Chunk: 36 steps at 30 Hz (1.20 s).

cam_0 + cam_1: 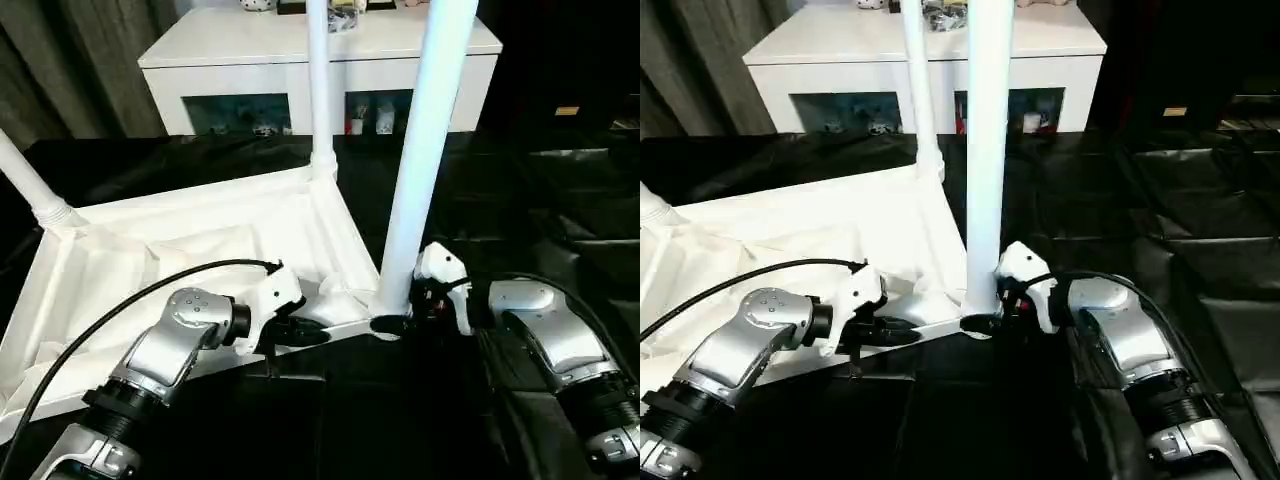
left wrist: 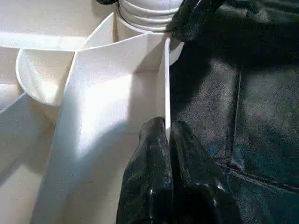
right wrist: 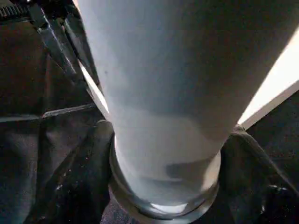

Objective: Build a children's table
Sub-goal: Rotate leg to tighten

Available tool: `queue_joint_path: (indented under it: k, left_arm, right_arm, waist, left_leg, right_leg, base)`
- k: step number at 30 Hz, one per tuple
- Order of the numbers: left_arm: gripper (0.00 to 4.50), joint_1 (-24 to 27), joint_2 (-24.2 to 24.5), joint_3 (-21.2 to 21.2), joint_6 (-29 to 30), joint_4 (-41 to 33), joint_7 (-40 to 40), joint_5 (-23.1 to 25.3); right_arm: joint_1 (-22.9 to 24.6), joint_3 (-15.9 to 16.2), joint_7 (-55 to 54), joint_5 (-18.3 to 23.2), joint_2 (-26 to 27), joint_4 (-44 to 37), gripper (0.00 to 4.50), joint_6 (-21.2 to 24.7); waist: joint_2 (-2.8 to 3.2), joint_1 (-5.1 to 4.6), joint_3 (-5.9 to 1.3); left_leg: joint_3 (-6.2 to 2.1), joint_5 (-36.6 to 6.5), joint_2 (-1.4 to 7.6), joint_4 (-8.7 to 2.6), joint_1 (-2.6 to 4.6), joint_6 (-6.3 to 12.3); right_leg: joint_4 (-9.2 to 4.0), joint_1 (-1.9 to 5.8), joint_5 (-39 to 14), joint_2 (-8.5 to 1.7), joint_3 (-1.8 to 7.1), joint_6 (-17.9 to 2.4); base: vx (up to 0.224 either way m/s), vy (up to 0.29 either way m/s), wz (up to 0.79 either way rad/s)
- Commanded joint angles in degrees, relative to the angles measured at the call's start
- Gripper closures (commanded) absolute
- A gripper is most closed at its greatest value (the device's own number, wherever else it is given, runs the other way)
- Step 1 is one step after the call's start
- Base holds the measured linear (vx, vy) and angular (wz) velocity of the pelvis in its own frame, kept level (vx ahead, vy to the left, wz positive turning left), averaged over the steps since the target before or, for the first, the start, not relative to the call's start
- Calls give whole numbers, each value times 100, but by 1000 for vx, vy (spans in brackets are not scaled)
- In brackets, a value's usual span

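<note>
The children's table lies upside down: its white ribbed tabletop rests on a black cover. One leg stands in the far corner socket. A second leg slants up at the left corner. A thick third leg stands upright in the near right corner socket. My left gripper is shut on the thin near rim of the tabletop, close to that socket. My right gripper straddles the base of the near leg, one black finger against each side of its collar.
A white cabinet with glass doors and small items inside stands behind the work. Black sheeting covers the surface on the right and in front. Grey curtains hang at the back left.
</note>
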Motion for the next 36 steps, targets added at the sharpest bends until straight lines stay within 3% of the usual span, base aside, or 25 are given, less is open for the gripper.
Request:
queue_joint_path:
  k: [1,9,12,14,16,19,21,22,25,26,32,33,36]
  left_arm:
    - [450,29,53,8,16,-115,-58,-80]
    - [450,10,-43,76,46,-42,149,-43]
    - [450,-190,-309,162,40,322,802,193]
    - [450,-403,-561,258,85,632,1373,341]
    - [450,-632,-812,351,176,910,1904,447]
    - [450,-1001,-1235,539,511,1329,2698,493]
    - [450,-1134,-1378,604,574,1510,2998,527]
    - [450,-1385,-1628,695,458,1931,3583,631]
    - [450,-1552,-1792,738,300,2238,3906,708]
    - [450,-1634,-1890,740,203,2386,4020,744]
    - [450,-1574,-1879,577,206,2333,3799,794]
    - [450,-1556,-1853,560,199,2339,3749,793]
    - [450,-1542,-1779,536,69,2440,3657,799]
  right_arm:
    - [-40,11,19,1,8,62,171,-22]
    - [-63,-37,-384,-62,225,154,178,150]
    - [-197,-233,-1398,-199,712,482,178,334]
    - [-251,-329,-2031,-287,1040,630,178,401]
    - [-305,-407,-2592,-360,1333,777,178,523]
    - [-479,-616,-3671,-485,1799,1134,179,685]
    - [-555,-693,-4072,-549,1956,1287,180,727]
    - [-720,-806,-4898,-731,2221,1642,180,732]
    - [-855,-867,-5390,-855,2394,1914,180,645]
    - [-974,-877,-5638,-924,2479,2108,180,508]
    - [-1155,-1015,-5444,-752,2623,2282,180,156]
    - [-1138,-997,-5323,-729,2612,2245,124,118]
    - [-1141,-1036,-5235,-660,2567,2286,104,-73]
  waist:
    - [-78,4,-356]
    - [-92,-12,-350]
    - [-92,-63,-324]
    - [-87,-116,-319]
    - [-89,-142,-318]
    - [-70,-162,-322]
    - [-65,-147,-323]
    - [-39,-149,-334]
    - [-48,-124,-353]
    - [-25,-119,-363]
    - [-33,-126,-380]
    - [-29,-123,-382]
    - [-15,-130,-377]
  left_leg:
    - [-186,-955,349,-397,114,454]
    - [-184,-946,342,-392,109,459]
    - [-188,-1181,329,-423,113,314]
    - [-208,-1429,312,-451,141,80]
    - [-215,-1596,314,-464,169,-40]
    - [-203,-1546,288,-458,168,-89]
    - [-198,-1506,293,-455,181,-81]
    - [-205,-1442,287,-453,164,-85]
    - [-200,-1338,270,-434,171,-35]
    - [-204,-1265,271,-430,154,11]
    - [-209,-1009,281,-412,91,300]
    - [-211,-1001,285,-412,95,314]
    - [-210,-1095,288,-420,98,343]
  right_leg:
    - [-358,255,-496,-341,237,-1550]
    - [-364,249,-597,-341,240,-1539]
    - [-406,236,-972,-337,241,-1472]
    - [-441,228,-1334,-329,236,-1354]
    - [-471,215,-1487,-336,244,-1271]
    - [-477,194,-1428,-333,251,-1274]
    - [-492,180,-1341,-333,253,-1253]
    - [-484,194,-1227,-336,250,-1251]
    - [-480,201,-982,-341,245,-1274]
    - [-458,225,-888,-350,244,-1285]
    - [-425,276,-622,-359,215,-1312]
    - [-422,278,-607,-363,216,-1321]
    - [-430,269,-655,-357,211,-1336]
  base:
    - [0,0,0]
    - [0,0,0]
    - [0,0,0]
    - [0,0,0]
    - [0,0,0]
    - [0,0,0]
    - [0,0,0]
    - [0,0,0]
    - [0,0,0]
    - [0,0,0]
    - [0,0,0]
    - [0,0,0]
    - [0,0,0]
